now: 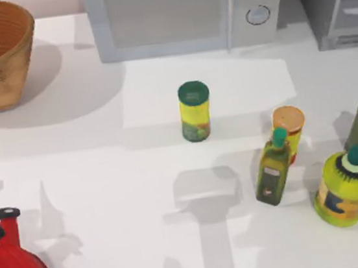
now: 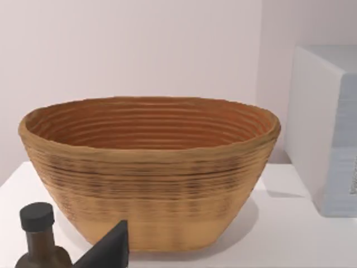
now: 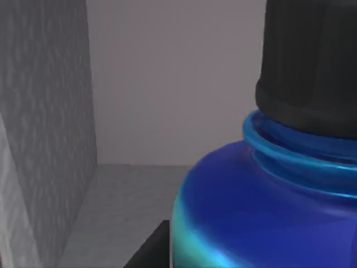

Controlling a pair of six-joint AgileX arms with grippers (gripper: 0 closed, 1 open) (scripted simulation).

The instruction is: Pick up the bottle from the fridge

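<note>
The bottle (image 3: 262,212), bright blue with a black cap (image 3: 312,61), sits very close in the right wrist view, standing upright on a grey floor between grey walls, apparently inside the fridge (image 1: 339,0), which stands at the surface's (image 1: 106,182) two o'clock corner in the top view. Whether the right jaws are spread or pinching it, I cannot tell. The left wrist view faces a woven basket (image 2: 150,173), at ten o'clock on the surface; the state of the left jaws cannot be told either. The microwave (image 1: 184,12) stands at twelve o'clock. A green-lidded can (image 1: 194,111) stands near centre, with olive bottles (image 1: 273,168) and a yellow-green bottle (image 1: 346,188) toward four o'clock.
</note>
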